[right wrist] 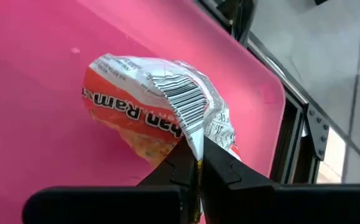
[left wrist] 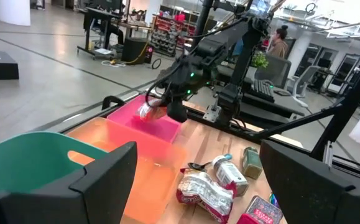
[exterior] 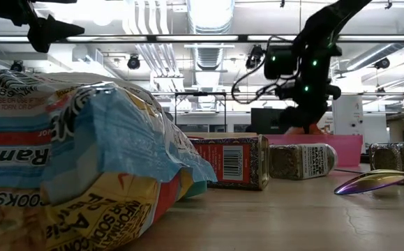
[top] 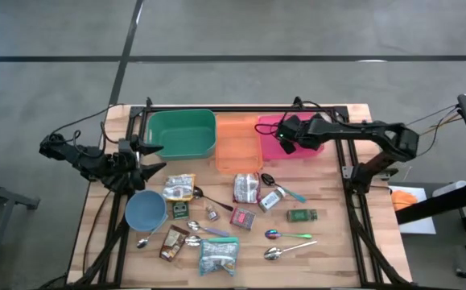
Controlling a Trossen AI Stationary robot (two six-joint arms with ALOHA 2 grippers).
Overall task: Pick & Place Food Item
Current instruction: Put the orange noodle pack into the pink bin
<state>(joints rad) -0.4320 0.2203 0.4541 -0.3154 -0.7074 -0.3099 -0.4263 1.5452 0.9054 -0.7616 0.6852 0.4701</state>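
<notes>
A pale wooden bench point(top: 329, 229) on a dark frame stands on a grey concrete floor; the low view looks across it into a workshop with strip lights and ceiling ducts, and the left wrist view shows desks, shelving and a person far back. Along the bench's far edge sit three bins in a row: a green bin point(top: 182, 133) nearest the left arm's side, an orange bin point(top: 237, 145) in the middle, and a pink bin point(top: 293, 143) beside it. The right gripper point(right wrist: 195, 167) hangs over the pink bin, its fingers pressed together on the crimped edge of a ramen packet point(right wrist: 155, 109). The packet hangs above the pink floor with its long axis running away from the fingertips, barcode side up. Only the right wrist view shows this pinch and the print; from overhead the arm hides the packet, and the left wrist view shows it as a small pale bundle point(left wrist: 148, 112) above the bin. The left gripper point(top: 140, 157) waits by the left edge near the green bin and a blue cup point(top: 146, 211), fingers spread wide and holding nothing. Spoons, spice jars and other packets lie scattered over the near half.
</notes>
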